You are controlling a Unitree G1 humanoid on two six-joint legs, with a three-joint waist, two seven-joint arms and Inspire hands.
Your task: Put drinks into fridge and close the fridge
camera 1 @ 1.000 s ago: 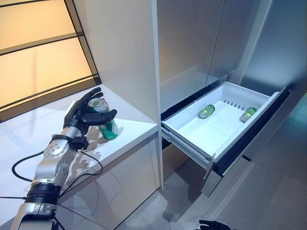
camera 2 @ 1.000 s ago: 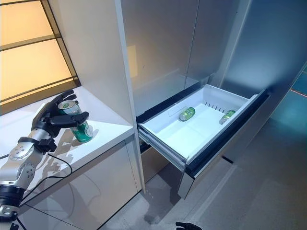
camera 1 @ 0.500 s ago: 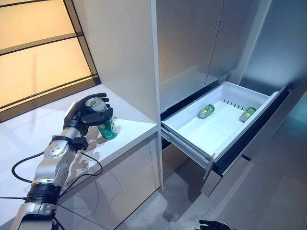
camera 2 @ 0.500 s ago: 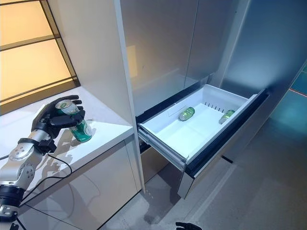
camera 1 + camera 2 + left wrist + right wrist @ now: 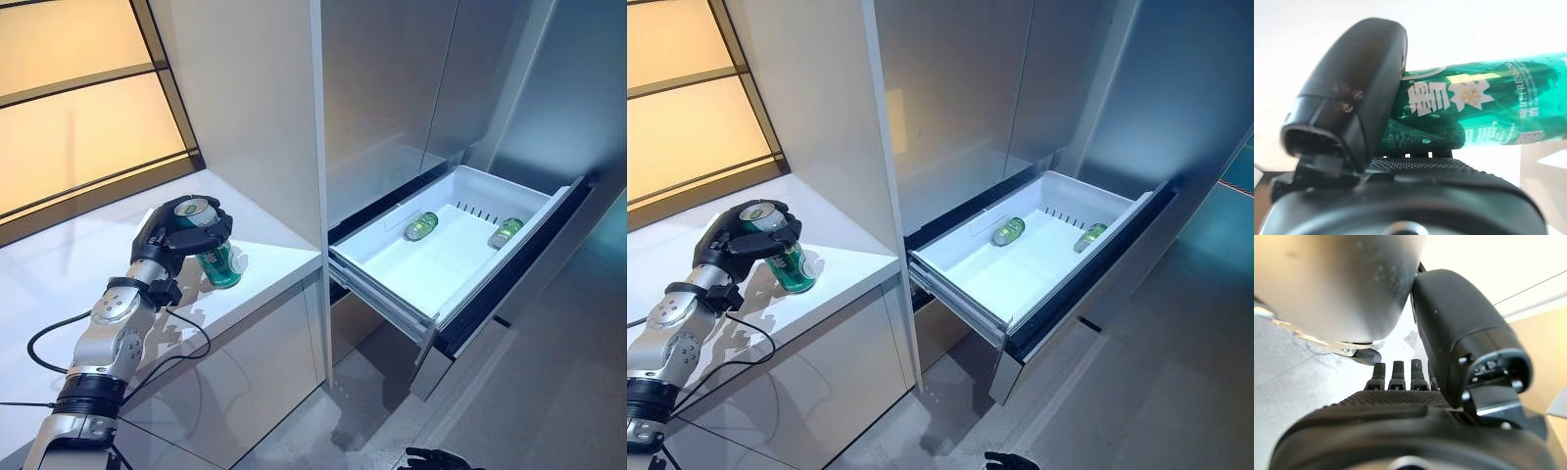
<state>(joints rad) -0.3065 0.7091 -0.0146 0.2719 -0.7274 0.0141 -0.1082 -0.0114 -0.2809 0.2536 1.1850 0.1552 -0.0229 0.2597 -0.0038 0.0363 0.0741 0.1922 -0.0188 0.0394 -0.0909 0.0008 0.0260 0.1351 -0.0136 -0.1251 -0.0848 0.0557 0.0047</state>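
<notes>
My left hand (image 5: 168,238) is shut on a green can (image 5: 219,264) on the white counter (image 5: 265,257). The fingers and thumb curl round the can's upper part, and the can leans a little with its base at the counter. In the left wrist view the thumb (image 5: 1352,93) lies across the can (image 5: 1488,107). The fridge drawer (image 5: 384,287) stands pulled out to the right, with two green cans (image 5: 422,226) (image 5: 506,233) lying in it. My right hand (image 5: 1400,406) hangs low over the grey floor, fingers (image 5: 1399,373) relaxed and empty.
A tall white panel (image 5: 265,108) stands between the counter and the fridge. The fridge's grey front (image 5: 392,88) rises behind the drawer. The drawer's dark front (image 5: 509,284) juts out over the floor (image 5: 549,392). A lit window (image 5: 78,108) backs the counter.
My left hand's fingers and thumb were spread beside the can a second ago and have closed round it. The can and the drawer stay where they were.
</notes>
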